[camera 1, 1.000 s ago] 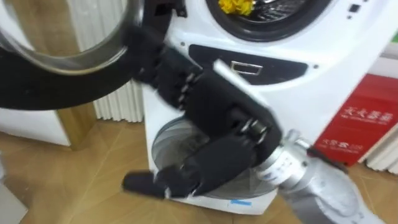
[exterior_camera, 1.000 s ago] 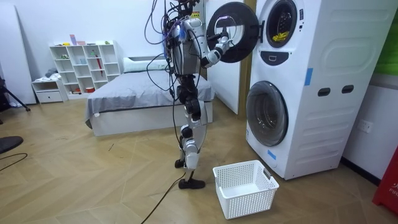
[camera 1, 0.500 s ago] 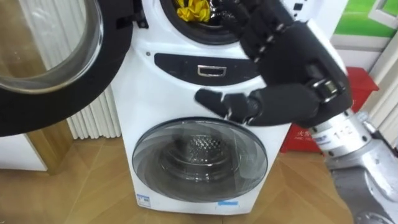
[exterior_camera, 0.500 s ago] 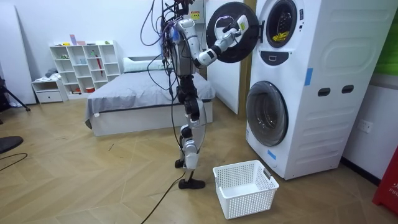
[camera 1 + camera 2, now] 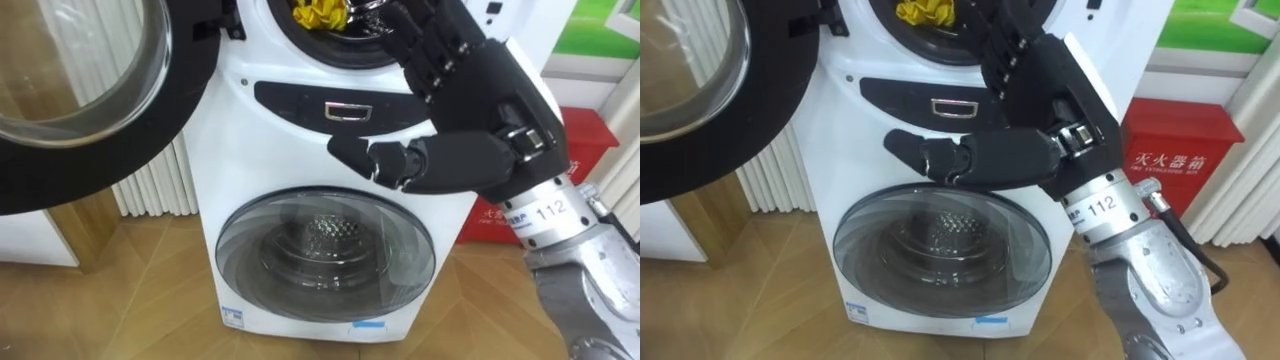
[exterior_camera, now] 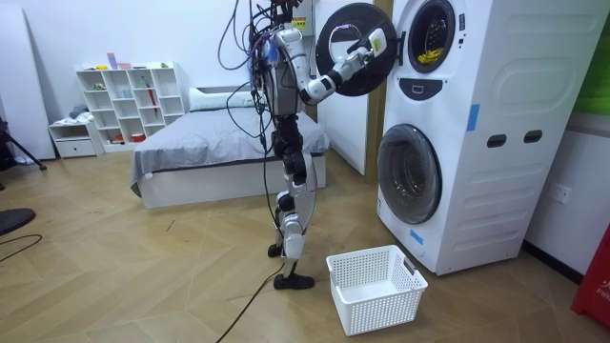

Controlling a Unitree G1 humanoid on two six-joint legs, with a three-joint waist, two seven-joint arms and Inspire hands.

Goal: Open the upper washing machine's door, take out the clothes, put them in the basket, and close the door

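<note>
Right hand [image 5: 480, 100] is up in the upper right of the left eye view, fingers straight and spread, thumb out toward frame centre, nothing in it. Fingertips are at the rim of the upper washing machine's [image 5: 232, 150] drum opening. Yellow clothes [image 5: 320, 14] lie inside the drum at top centre, just left of the fingertips. Round door [image 5: 90, 100] stands open, upper left. White basket [image 6: 381, 310] sits on the floor, lower centre of the room view.

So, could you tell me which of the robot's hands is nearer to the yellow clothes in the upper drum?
Right. The right hand is up at the open upper drum, its open fingers just to the right of the yellow clothes lying inside.
</note>
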